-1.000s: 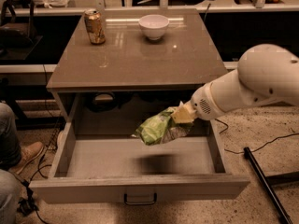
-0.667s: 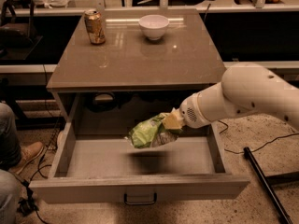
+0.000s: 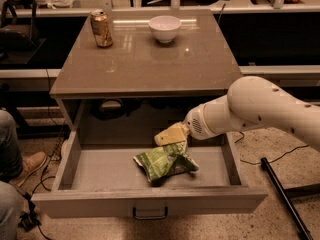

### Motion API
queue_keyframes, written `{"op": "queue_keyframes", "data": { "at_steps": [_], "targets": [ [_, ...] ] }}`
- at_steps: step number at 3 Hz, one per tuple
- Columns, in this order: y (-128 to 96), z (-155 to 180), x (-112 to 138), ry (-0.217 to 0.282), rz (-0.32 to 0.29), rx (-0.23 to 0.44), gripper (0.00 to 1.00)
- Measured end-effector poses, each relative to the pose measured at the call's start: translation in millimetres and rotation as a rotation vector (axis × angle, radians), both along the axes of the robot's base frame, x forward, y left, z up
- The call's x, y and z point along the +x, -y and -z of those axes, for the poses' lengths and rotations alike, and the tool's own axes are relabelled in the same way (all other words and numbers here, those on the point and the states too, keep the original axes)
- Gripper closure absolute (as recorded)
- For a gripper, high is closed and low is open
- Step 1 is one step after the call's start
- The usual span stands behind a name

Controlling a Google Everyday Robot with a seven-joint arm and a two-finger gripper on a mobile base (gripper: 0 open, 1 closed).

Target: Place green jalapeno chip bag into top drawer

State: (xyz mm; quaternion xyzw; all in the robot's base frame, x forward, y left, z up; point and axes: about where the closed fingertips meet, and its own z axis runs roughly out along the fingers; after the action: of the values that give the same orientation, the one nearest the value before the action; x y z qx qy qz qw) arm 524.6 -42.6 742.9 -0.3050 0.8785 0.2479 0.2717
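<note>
The green jalapeno chip bag [image 3: 165,165] lies crumpled in the open top drawer [image 3: 150,200], right of the middle of the drawer floor. My gripper [image 3: 169,135] is inside the drawer opening, just above the bag's upper edge and touching or nearly touching it. The white arm reaches in from the right. The drawer is pulled fully out, with its small dark handle [image 3: 149,215] at the front centre.
On the brown table top [image 3: 145,59] above the drawer stand a gold soda can [image 3: 101,28] at the back left and a white bowl [image 3: 165,28] at the back centre. A person's leg and shoe [image 3: 25,166] are at the left. A black pole [image 3: 282,196] lies on the floor at the right.
The gripper and the bag have moved left and down into the drawer. The bag hung in the air before and now rests on the drawer floor.
</note>
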Motion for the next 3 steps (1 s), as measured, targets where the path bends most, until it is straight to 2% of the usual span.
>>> {"op": "queue_keyframes", "data": {
  "at_steps": [1,2,3],
  "targets": [
    [46,-5,20,0.039,0.007,-0.023,0.0],
    [103,-33,45,0.086,-0.029,-0.072,0.0],
    [135,-52,61,0.103,-0.079,-0.138,0.0]
  ]
}}
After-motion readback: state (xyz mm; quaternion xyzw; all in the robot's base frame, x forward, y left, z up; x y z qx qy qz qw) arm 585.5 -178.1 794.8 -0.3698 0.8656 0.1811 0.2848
